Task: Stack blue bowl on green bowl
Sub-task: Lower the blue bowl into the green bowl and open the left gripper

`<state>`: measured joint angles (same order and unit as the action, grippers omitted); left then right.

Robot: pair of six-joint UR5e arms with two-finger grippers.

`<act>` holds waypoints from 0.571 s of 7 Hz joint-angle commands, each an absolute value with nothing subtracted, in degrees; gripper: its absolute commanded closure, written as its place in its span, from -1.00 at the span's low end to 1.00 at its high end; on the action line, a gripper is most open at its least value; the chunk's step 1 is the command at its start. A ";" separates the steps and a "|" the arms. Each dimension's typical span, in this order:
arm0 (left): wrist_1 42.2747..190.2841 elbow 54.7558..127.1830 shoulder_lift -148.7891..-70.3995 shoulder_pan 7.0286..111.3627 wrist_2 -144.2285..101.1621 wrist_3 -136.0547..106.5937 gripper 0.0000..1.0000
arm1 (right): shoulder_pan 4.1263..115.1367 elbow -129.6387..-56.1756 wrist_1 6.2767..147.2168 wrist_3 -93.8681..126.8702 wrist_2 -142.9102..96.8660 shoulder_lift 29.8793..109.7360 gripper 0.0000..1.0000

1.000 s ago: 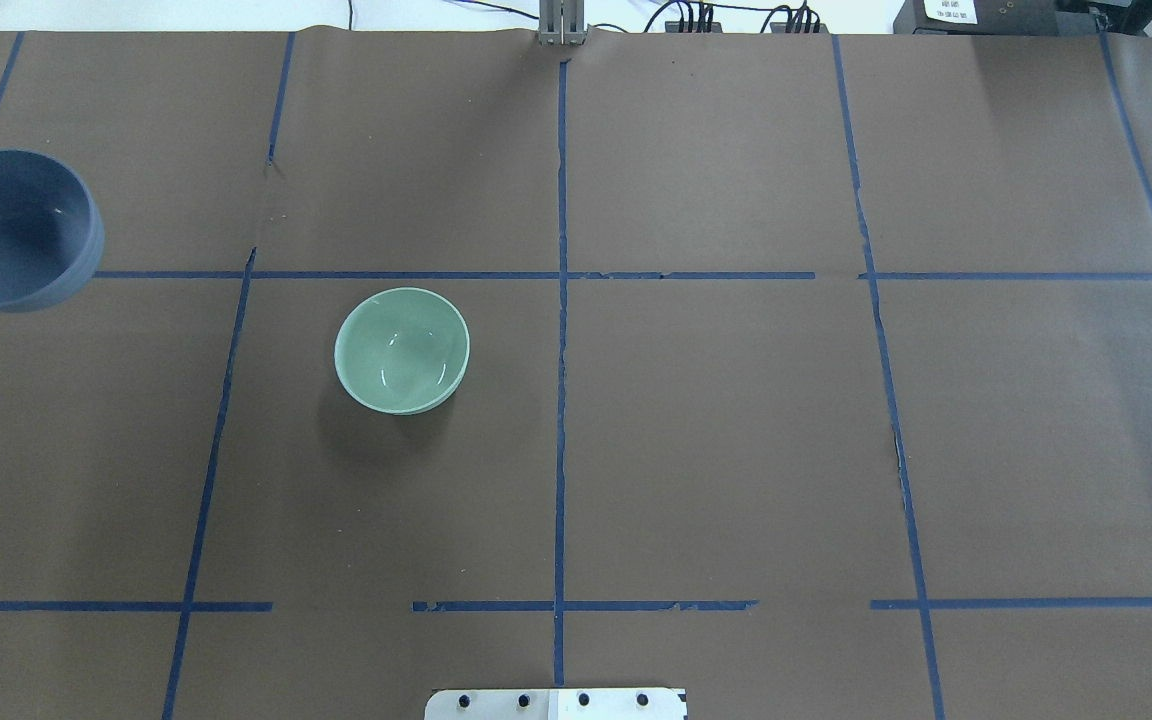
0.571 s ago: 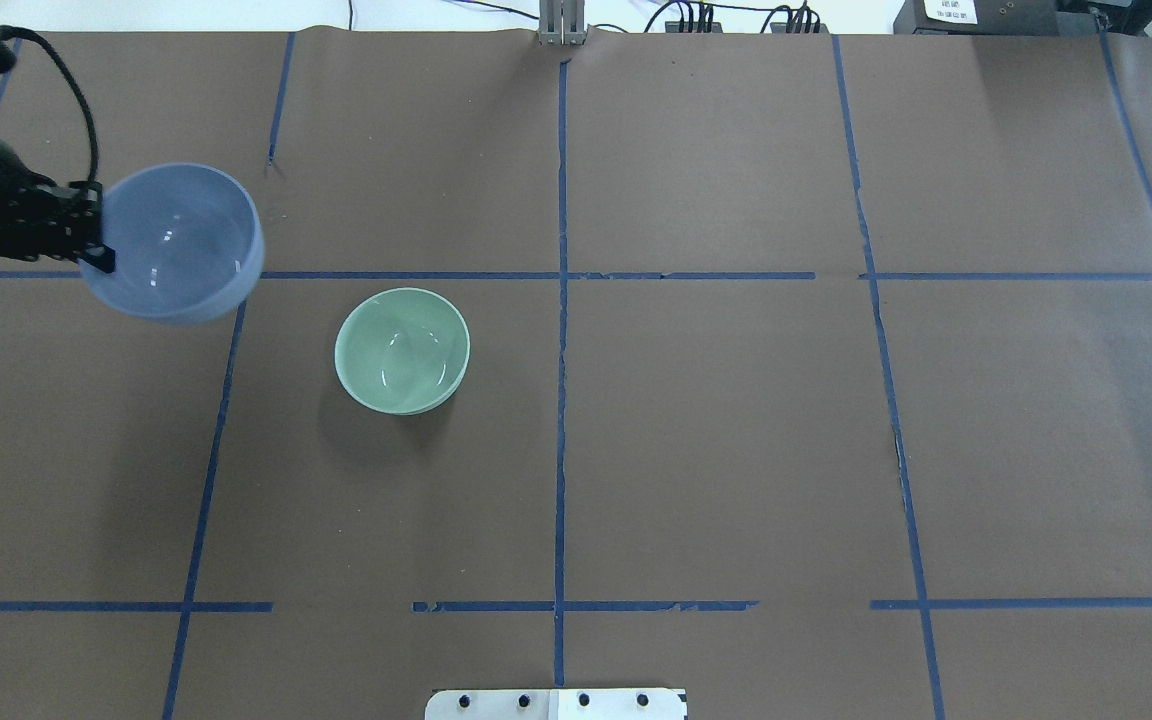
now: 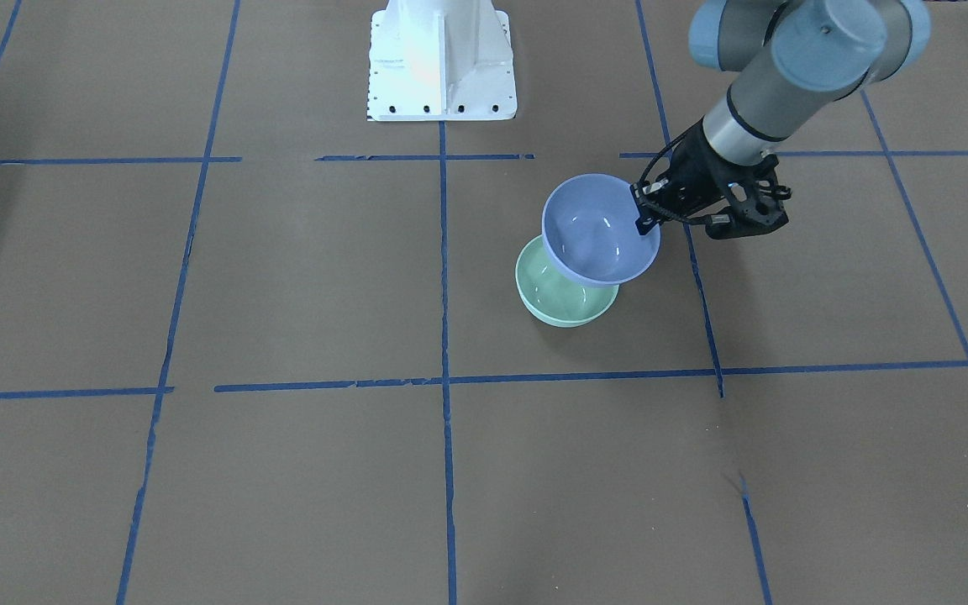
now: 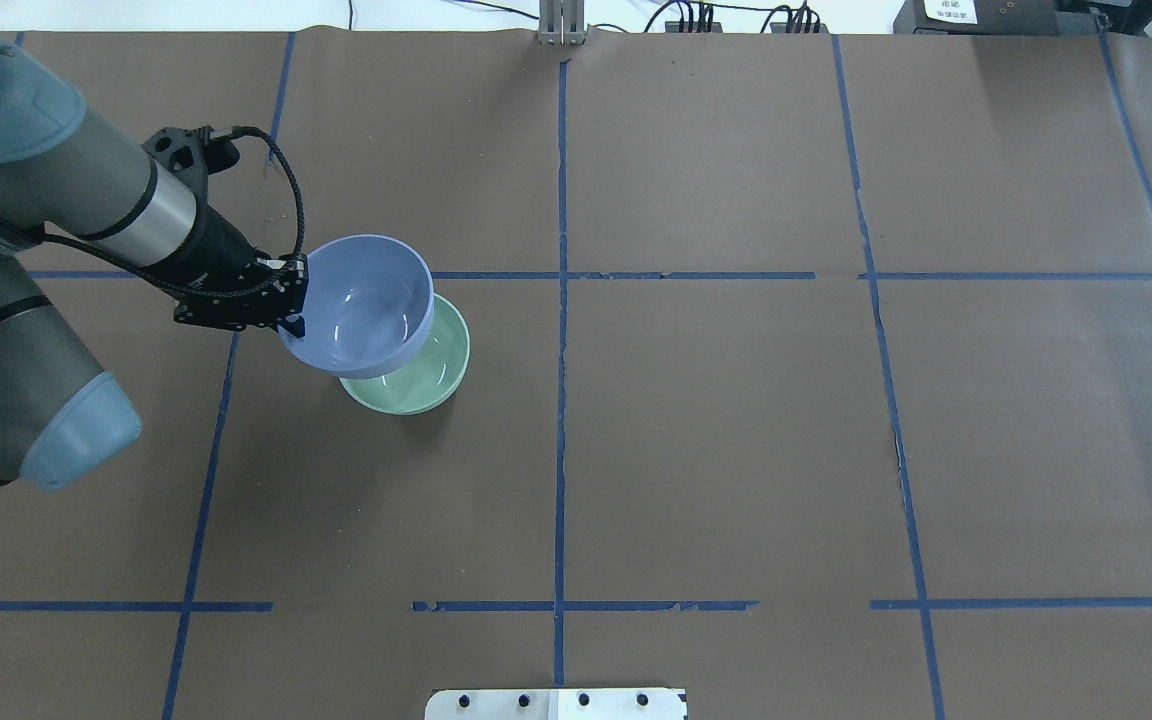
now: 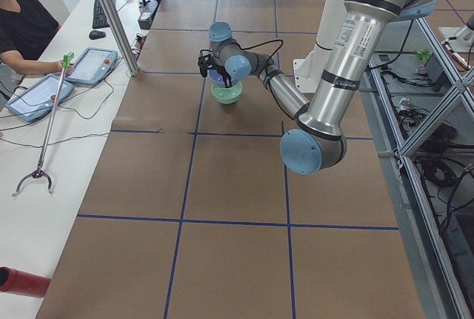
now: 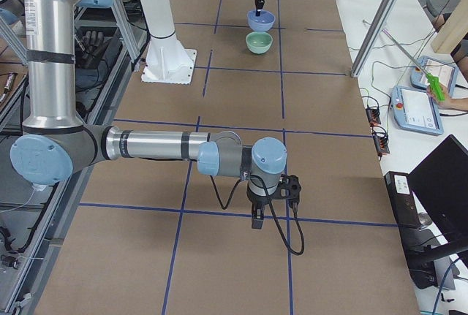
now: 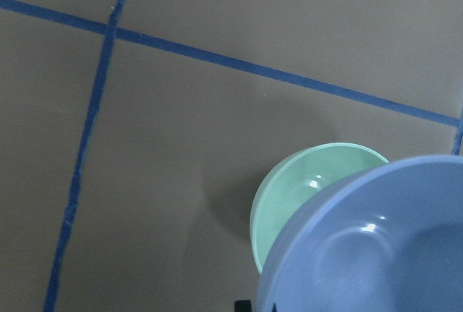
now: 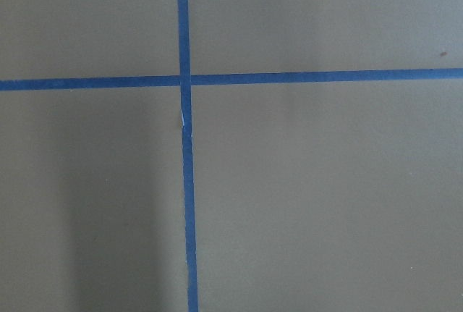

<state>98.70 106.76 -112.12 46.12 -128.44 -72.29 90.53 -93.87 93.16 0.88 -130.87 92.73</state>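
The blue bowl point(image 4: 361, 305) hangs in the air, held by its rim in my left gripper point(image 4: 294, 295), which is shut on it. It is upright and overlaps the far-left part of the green bowl point(image 4: 431, 375), which stands on the table. In the front view the blue bowl point(image 3: 600, 231) is above and slightly offset from the green bowl point(image 3: 560, 302). The left wrist view shows the blue bowl point(image 7: 376, 254) covering part of the green bowl point(image 7: 304, 189). My right gripper point(image 6: 257, 221) shows only in the right side view, low over the table far from both bowls; I cannot tell whether it is open or shut.
Brown paper with blue tape lines point(image 4: 561, 400) covers the table. The robot base point(image 3: 442, 59) stands at the near middle edge. A metal post point(image 4: 561, 25) is at the far edge. Operators' tablets point(image 5: 33, 97) lie on a side desk.
My left arm has carried the blue bowl from the table's far left edge rightward, until it hangs partly over the green bowl. The green bowl has not moved.
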 commanded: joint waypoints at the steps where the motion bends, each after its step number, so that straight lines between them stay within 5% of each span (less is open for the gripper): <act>1: 102.64 103.02 -112.85 43.60 -127.00 -72.60 1.00 | 90.61 -93.87 93.16 0.88 -130.87 92.72 -1.00; 3: 102.66 103.01 -112.85 43.51 -127.00 -72.60 1.00 | 90.61 -93.87 93.16 0.88 -130.87 92.72 -1.00; 4: 102.74 102.83 -112.85 43.51 -127.09 -72.42 0.31 | 90.53 -93.87 93.16 0.88 -130.87 92.72 -1.00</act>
